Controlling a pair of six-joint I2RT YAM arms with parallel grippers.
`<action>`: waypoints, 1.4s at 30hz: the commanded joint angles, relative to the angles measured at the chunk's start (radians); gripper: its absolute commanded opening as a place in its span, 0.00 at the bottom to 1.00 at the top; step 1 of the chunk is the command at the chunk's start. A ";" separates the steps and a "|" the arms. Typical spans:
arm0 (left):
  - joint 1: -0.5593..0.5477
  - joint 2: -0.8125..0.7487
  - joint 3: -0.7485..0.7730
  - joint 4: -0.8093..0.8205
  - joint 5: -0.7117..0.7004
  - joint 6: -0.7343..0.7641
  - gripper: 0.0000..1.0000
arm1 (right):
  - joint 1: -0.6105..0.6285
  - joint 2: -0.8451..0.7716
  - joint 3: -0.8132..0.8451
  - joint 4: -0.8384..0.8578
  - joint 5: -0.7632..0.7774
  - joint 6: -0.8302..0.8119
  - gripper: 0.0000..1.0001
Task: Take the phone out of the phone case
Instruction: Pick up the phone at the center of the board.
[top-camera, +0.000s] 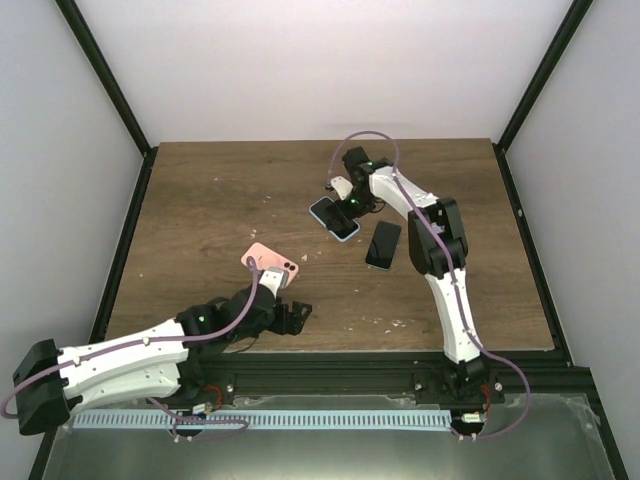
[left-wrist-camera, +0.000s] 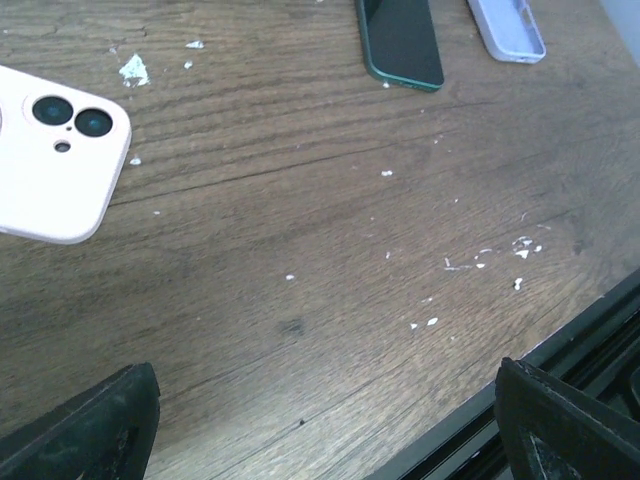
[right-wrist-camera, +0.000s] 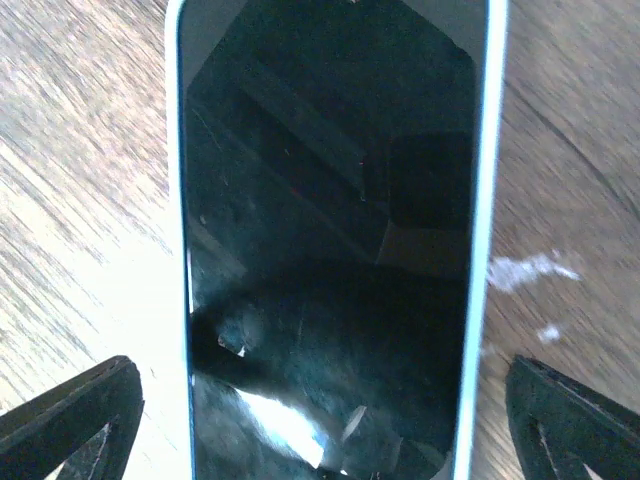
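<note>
Three in all: pink phone (top-camera: 270, 262), blue-rimmed phone (top-camera: 333, 218), dark phone (top-camera: 383, 244).

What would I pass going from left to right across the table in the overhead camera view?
pink phone → phone in the light blue case → dark phone

The dark wooden counter (top-camera: 220, 200) carries three phones. A phone in a pink case (top-camera: 270, 263) lies camera side up toward the left front. A phone in a light blue case (top-camera: 333, 217) lies screen up near the middle. Just beside it, to the right, lies a dark phone with a green edge (top-camera: 383, 244). Small white flecks (left-wrist-camera: 133, 70) are scattered over the wood.
</note>
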 joint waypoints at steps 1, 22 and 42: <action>0.007 -0.013 -0.007 0.061 0.002 -0.011 0.93 | 0.041 0.081 0.112 -0.102 -0.005 -0.011 1.00; 0.007 -0.067 -0.048 0.043 -0.034 -0.087 0.88 | 0.126 0.187 -0.009 -0.155 0.254 0.012 0.86; 0.034 -0.046 0.005 0.019 -0.203 -0.131 0.86 | 0.135 -0.170 -0.243 -0.032 0.037 0.017 0.48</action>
